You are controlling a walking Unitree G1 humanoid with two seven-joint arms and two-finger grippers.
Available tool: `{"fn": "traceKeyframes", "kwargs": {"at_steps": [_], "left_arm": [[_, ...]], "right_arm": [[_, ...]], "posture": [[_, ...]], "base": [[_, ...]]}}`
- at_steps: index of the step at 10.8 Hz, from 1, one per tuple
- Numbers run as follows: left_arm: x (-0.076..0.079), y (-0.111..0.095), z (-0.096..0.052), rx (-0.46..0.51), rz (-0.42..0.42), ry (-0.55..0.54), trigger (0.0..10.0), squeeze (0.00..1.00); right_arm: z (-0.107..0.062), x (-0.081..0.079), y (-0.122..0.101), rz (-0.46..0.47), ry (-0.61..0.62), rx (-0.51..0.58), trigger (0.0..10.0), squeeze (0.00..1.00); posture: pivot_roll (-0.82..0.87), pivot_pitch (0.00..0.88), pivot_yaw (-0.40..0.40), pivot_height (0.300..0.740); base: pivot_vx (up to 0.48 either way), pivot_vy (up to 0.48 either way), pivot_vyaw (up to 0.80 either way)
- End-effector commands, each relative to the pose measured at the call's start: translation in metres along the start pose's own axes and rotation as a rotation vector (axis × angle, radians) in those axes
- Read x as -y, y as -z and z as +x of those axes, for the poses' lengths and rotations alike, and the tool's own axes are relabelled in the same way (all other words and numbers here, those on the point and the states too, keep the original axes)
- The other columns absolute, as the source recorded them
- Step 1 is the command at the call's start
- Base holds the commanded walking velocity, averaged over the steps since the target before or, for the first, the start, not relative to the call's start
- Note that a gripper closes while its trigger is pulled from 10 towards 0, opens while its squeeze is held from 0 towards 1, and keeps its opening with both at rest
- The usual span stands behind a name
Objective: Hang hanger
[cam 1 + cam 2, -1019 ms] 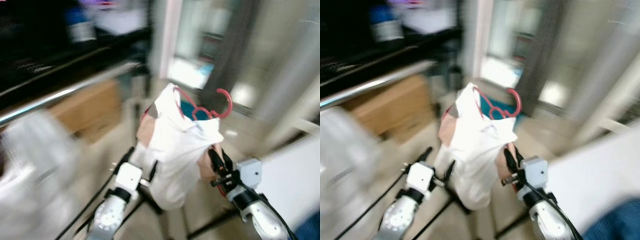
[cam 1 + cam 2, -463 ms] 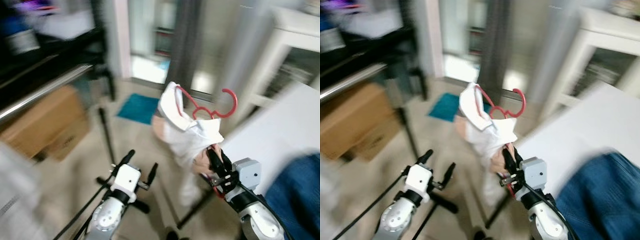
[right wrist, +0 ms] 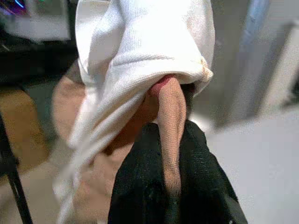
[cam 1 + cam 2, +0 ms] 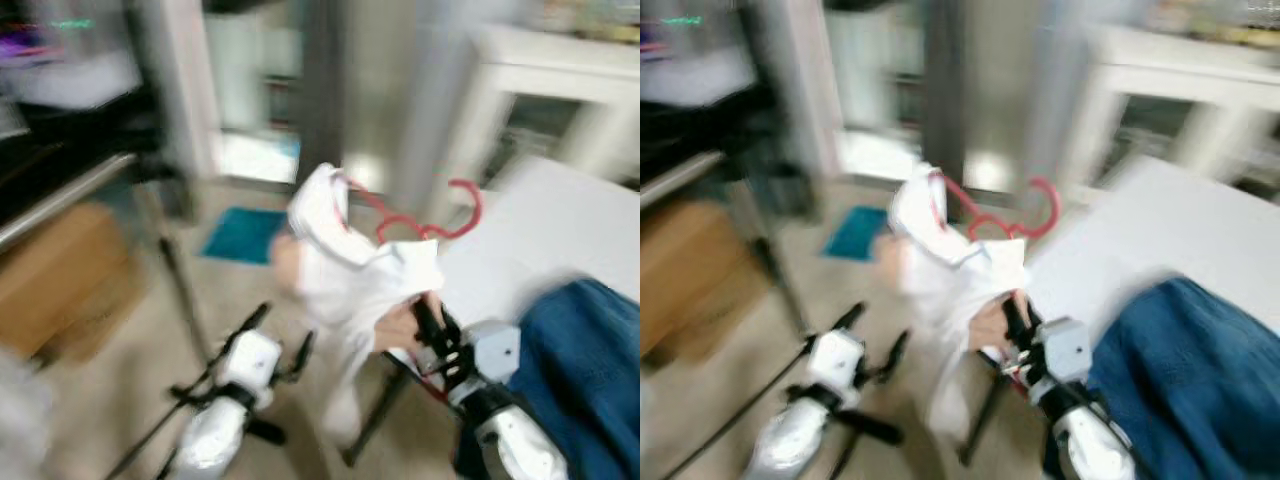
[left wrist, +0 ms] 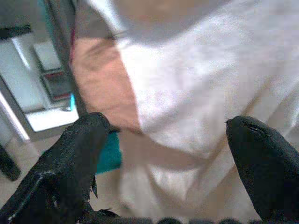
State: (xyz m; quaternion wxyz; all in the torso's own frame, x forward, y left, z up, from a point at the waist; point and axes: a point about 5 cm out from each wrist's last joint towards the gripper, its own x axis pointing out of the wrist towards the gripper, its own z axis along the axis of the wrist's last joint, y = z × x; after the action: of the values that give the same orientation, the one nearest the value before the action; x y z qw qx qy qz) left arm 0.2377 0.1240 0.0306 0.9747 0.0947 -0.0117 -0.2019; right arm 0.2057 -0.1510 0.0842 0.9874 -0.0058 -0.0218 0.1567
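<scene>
A red hanger (image 4: 428,222) carries a white and peach shirt (image 4: 350,285), its hook pointing up to the right. My right gripper (image 4: 432,325) is shut on the hanger's lower bar through the cloth, and the right wrist view shows its black fingers (image 3: 196,186) clamped on the peach-covered bar (image 3: 170,140). My left gripper (image 4: 280,338) stands open, low and to the left of the shirt. In the left wrist view the shirt (image 5: 196,93) hangs just beyond the spread fingertips (image 5: 84,135), apart from them.
A metal garment rail (image 4: 60,200) runs along the left with a cardboard box (image 4: 55,275) under it. A white table (image 4: 520,240) with a blue denim garment (image 4: 585,360) lies on the right. A teal mat (image 4: 240,232) lies on the floor ahead. Everything is blurred.
The camera has swung to the right: the rail and box slid left and the table and denim came into view. My right gripper keeps its hold on the hanger.
</scene>
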Motion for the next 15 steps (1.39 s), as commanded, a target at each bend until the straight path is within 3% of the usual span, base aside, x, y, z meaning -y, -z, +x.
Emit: {"fn": "traceKeyframes", "kwargs": {"at_steps": [1, 3, 10, 13, 15], "left_arm": [[0.006, -0.002, 0.003, 0.003, -0.017, 0.013, 10.0, 0.00], [0.007, -0.002, 0.004, 0.004, -0.030, 0.012, 10.0, 0.00], [0.006, -0.003, 0.004, 0.004, -0.011, 0.022, 10.0, 0.00], [0.006, -0.004, 0.004, 0.010, -0.001, 0.027, 10.0, 0.00], [0.007, -0.004, 0.004, 0.015, -0.006, 0.034, 10.0, 0.00]], "right_arm": [[0.002, 0.009, -0.007, -0.018, 0.027, 0.031, 10.0, 0.00], [0.003, 0.009, -0.008, -0.019, 0.023, 0.028, 10.0, 0.00], [0.006, 0.007, -0.008, -0.009, 0.031, 0.034, 10.0, 0.00], [0.023, 0.010, -0.039, 0.020, 0.026, 0.198, 10.0, 0.00], [0.029, 0.028, -0.055, 0.050, 0.156, 0.271, 10.0, 0.00]], "posture": [[0.06, 0.060, -0.011, 0.740], [0.06, 0.060, -0.012, 0.740], [0.06, 0.061, -0.001, 0.740], [0.06, 0.061, 0.007, 0.740], [0.06, 0.061, 0.009, 0.740]], "base": [[0.000, 0.000, -0.74], [0.000, 0.461, -0.74], [0.000, 0.068, -0.74], [0.000, 0.000, -0.15], [0.000, 0.000, 0.00]]}}
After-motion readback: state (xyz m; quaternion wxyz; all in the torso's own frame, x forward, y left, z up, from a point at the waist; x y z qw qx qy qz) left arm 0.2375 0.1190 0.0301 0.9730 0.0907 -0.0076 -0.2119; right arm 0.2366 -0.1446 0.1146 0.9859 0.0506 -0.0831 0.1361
